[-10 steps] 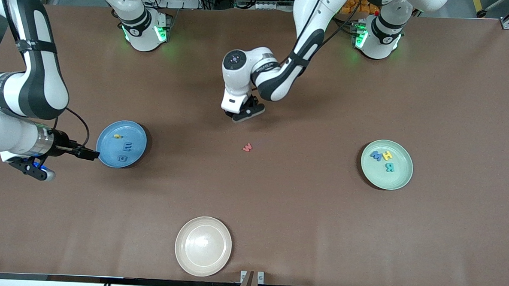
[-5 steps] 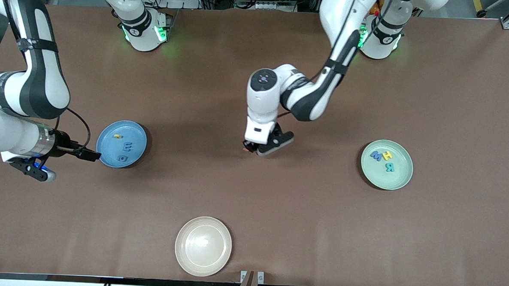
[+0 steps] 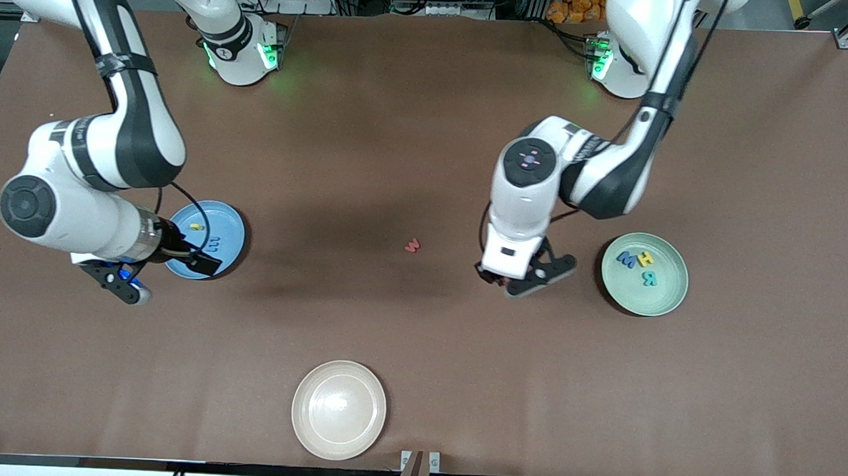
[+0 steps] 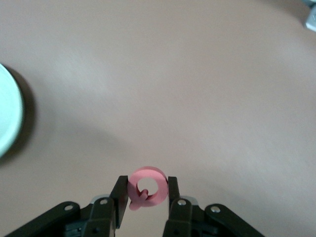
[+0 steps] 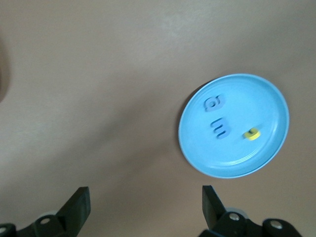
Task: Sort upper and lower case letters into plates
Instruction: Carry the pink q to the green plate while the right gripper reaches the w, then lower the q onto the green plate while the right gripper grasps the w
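While the left gripper (image 4: 144, 197) clamps its fingers on a pink letter (image 4: 147, 187) near the green plate (image 3: 644, 274), we judge release over it next; right gripper (image 5: 143, 207), fingers apart, is moving near the blue plate (image 5: 233, 125).

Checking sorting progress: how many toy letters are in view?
8: three in the blue plate, three in the green plate, a red one on the table between them, a pink one in the left gripper.

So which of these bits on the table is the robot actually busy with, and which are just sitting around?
Part of the job:
- pink letter, pinched in the left gripper
- red letter on the bare table
- blue plate with three letters
- green plate with three letters
- right gripper, open, near the blue plate

Just lying about:
- cream plate
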`<move>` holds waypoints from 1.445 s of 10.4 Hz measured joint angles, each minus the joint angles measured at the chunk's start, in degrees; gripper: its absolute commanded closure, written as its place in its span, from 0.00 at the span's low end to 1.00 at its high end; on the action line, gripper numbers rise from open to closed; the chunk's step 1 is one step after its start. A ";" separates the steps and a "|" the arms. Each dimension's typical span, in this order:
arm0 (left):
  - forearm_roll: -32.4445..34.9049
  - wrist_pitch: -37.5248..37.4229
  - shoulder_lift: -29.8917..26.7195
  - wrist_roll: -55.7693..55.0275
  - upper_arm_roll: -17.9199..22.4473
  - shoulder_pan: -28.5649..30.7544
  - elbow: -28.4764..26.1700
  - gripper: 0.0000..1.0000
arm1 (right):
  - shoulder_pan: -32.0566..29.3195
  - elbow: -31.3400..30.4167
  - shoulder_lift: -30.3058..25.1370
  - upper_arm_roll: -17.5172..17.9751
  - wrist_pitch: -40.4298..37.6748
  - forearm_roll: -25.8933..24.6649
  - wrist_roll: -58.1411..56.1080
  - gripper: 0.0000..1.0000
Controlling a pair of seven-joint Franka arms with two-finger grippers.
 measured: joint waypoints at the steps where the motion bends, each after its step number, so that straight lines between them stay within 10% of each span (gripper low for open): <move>1: -0.34 -0.44 -0.88 3.49 -0.04 2.96 0.02 1.00 | 0.65 0.83 0.75 0.00 0.05 0.50 1.50 0.00; 15: -3.86 -16.13 -10.01 46.26 -0.22 28.98 -0.38 1.00 | 19.21 2.07 13.42 0.26 20.72 1.63 28.99 0.00</move>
